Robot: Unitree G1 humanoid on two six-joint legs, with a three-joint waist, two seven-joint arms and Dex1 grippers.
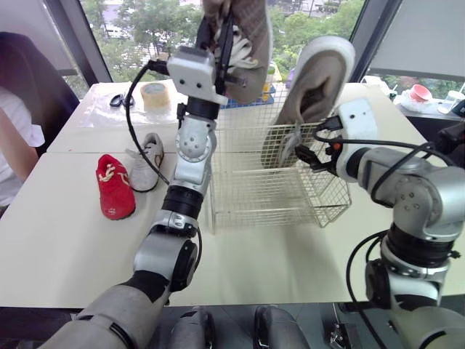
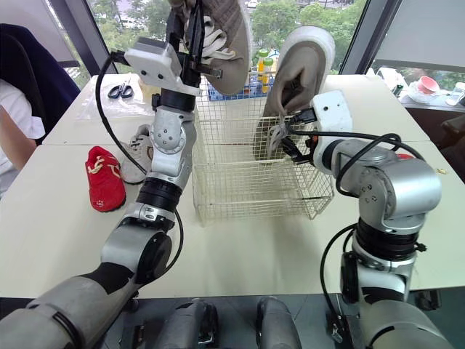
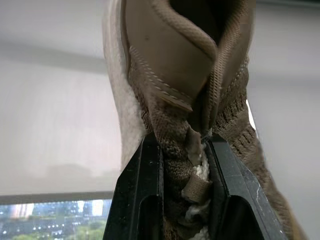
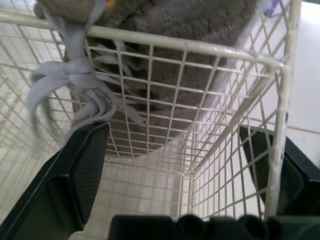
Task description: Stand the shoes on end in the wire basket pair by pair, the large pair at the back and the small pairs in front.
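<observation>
Clamping a tan knit shoe (image 1: 254, 51) by its tongue and laces with the left end effector (image 1: 224, 40), fingers pinched tight, raised high above the back left of the wire basket (image 1: 276, 196). Spreading the right end effector (image 4: 172, 132) wide, gripping nothing, at the basket's right wall with wire between its fingers. Standing on end inside the basket against that wall, heel up: 1 large grey shoe (image 1: 316, 80), laces hanging just beside the right end effector. Lying on the worktop (image 1: 58, 240) left of the basket, side by side: 1 small red shoe (image 1: 115, 185) and 1 small white shoe (image 1: 147, 161). Resting farther back: a tape roll (image 1: 155, 95) and scissors (image 1: 117, 100).
</observation>
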